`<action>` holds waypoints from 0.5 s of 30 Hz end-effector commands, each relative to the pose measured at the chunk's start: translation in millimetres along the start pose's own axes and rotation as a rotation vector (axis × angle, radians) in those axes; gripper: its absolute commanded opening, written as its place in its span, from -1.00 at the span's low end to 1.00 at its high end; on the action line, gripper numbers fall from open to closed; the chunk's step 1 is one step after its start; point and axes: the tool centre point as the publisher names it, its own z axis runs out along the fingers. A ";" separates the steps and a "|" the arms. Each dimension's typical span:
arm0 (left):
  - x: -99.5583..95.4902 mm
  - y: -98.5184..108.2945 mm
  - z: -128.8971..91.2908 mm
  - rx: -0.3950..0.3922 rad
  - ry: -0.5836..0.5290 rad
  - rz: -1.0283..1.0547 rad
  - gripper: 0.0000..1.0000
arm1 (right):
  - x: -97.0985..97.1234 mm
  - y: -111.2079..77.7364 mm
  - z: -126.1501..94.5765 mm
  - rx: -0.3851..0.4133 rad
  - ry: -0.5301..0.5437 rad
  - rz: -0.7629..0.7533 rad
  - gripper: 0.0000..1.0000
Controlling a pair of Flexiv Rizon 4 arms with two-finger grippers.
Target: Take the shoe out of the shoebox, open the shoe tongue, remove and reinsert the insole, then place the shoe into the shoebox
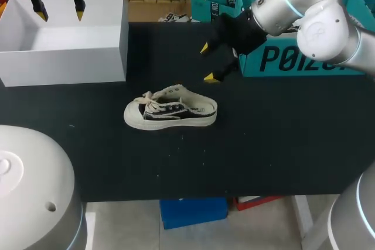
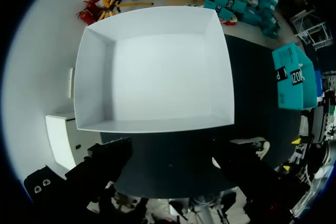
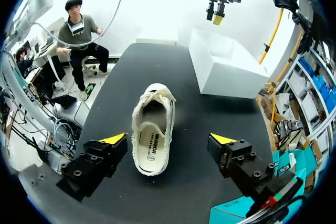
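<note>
A cream low sneaker [image 1: 170, 109] with dark side panels lies on its sole on the black table, toe toward the left. The white shoebox [image 1: 64, 42] stands open and empty at the back left. My left gripper [image 1: 60, 14] hangs open above the box, and the left wrist view looks straight down into the shoebox [image 2: 157, 72], with the left gripper [image 2: 173, 166] wide apart. My right gripper [image 1: 207, 62] is open just behind and right of the shoe's heel. From the right wrist, the sneaker [image 3: 152, 135] lies ahead of the open right gripper [image 3: 168, 139], heel nearest, its insole showing.
Teal boxes [image 1: 304, 57] are stacked at the back right behind my right arm. The white box [image 3: 226, 66] with my left gripper [image 3: 218, 3] above it shows beyond the shoe. The table's front edge [image 1: 176, 196] lies near.
</note>
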 end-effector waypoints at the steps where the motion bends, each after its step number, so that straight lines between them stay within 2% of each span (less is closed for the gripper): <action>1: 0.6 0.8 -0.5 -0.001 -0.003 -0.001 1.00 | -0.3 0.0 1.6 -0.001 0.000 0.001 1.00; 7: 0.6 0.8 -0.5 -0.001 -0.003 -0.001 1.00 | -0.3 0.0 1.6 -0.001 0.000 0.001 1.00; 15: 0.6 0.8 -0.5 -0.001 -0.003 -0.001 1.00 | 19.3 -0.1 14.9 -0.061 -0.041 0.005 1.00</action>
